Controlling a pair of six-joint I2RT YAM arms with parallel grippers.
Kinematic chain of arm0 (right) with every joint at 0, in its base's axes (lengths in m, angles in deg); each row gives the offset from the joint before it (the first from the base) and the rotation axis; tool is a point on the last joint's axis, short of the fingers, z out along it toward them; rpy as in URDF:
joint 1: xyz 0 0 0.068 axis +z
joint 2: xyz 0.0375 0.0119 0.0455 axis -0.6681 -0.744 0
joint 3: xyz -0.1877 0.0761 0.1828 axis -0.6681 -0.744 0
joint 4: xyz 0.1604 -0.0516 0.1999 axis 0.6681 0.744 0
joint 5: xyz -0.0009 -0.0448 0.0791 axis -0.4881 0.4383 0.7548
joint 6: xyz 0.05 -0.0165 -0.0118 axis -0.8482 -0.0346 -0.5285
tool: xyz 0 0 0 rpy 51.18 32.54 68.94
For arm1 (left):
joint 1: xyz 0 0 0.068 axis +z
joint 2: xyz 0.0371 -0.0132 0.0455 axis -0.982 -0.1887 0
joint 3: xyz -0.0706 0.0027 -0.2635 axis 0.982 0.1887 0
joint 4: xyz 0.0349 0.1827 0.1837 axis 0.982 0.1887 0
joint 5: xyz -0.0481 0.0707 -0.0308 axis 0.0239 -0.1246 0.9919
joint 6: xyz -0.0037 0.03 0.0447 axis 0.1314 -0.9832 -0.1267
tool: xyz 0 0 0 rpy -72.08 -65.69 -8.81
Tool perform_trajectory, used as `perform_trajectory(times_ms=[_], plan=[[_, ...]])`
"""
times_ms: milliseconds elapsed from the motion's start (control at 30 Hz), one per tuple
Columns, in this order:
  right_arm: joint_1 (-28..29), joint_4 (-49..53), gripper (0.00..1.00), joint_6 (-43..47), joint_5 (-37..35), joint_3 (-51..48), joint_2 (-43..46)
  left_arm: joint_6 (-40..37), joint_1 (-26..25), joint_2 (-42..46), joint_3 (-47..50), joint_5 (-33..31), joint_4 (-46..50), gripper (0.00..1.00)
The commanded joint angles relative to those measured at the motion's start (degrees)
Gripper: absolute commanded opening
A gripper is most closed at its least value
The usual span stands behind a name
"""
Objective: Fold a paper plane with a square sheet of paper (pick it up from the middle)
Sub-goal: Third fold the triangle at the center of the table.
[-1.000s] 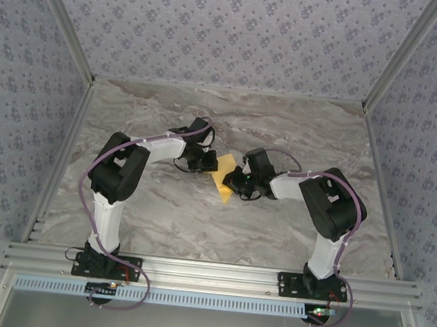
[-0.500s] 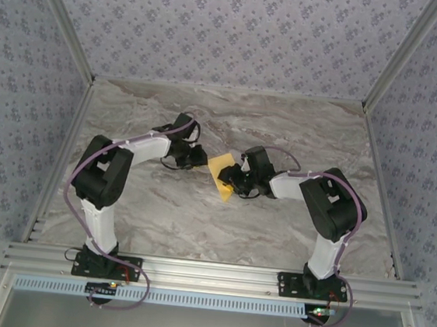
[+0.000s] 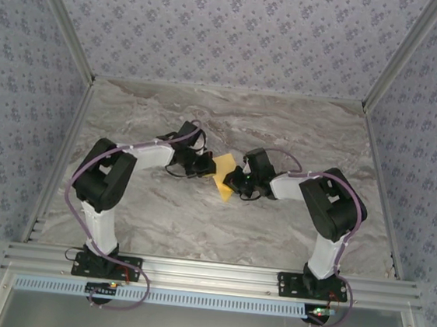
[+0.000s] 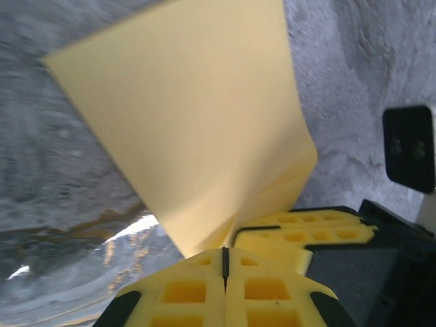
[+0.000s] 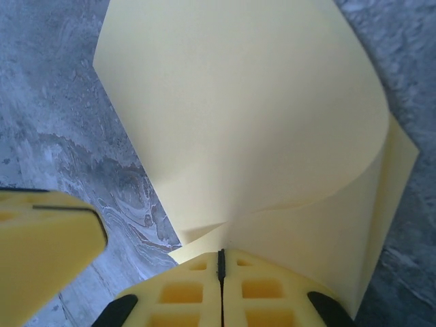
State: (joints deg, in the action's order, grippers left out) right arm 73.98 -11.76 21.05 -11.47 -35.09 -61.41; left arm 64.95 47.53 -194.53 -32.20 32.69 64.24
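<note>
Pinching the square sheet of paper (image 5: 238, 102) tight in the right gripper only, the left gripper (image 4: 225, 264) closed and empty beside it, at the middle of the marble table (image 3: 307, 134). Pushed back in from the left (further out a moment ago), so probably curling the sheet toward a fold.

The top camera looks down from behind my bases over the whole worktop (image 3: 159, 212). One wrist camera sits close behind my left gripper (image 4: 225, 262), the other behind my right gripper (image 5: 220, 262), both facing the paper (image 4: 191, 122), which all views share.
</note>
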Motion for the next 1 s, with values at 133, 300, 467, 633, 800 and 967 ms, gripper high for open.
perform_trajectory(times_ms=[133,300,467,633,800,967], plan=[[-0.4,6.4,0.01,1.6,-2.8,-1.8,-1.2,0.1,-1.7,-0.7,-0.9,1.8,-1.1,0.0],[-0.4,6.5,0.01,1.6,-2.8,-1.7,-1.2,-0.7,-2.1,-2.9,-2.8,0.6,1.7,0.0],[-0.4,6.5,0.01,1.6,-2.8,-1.8,-1.2,-1.2,-2.6,-4.1,-3.5,0.8,2.6,0.0],[-0.4,6.5,0.01,1.6,-2.8,-1.7,-1.2,-1.5,-2.8,-4.4,-3.7,0.9,2.7,0.0],[-0.3,6.5,0.01,1.6,-2.8,-1.6,-1.2,-2.1,-3.0,-5.0,-4.0,-0.2,3.7,0.0],[-0.3,6.2,0.01,1.5,-2.6,-1.8,-1.1,-2.8,-3.0,-5.7,-4.1,-1.8,5.0,0.0]])
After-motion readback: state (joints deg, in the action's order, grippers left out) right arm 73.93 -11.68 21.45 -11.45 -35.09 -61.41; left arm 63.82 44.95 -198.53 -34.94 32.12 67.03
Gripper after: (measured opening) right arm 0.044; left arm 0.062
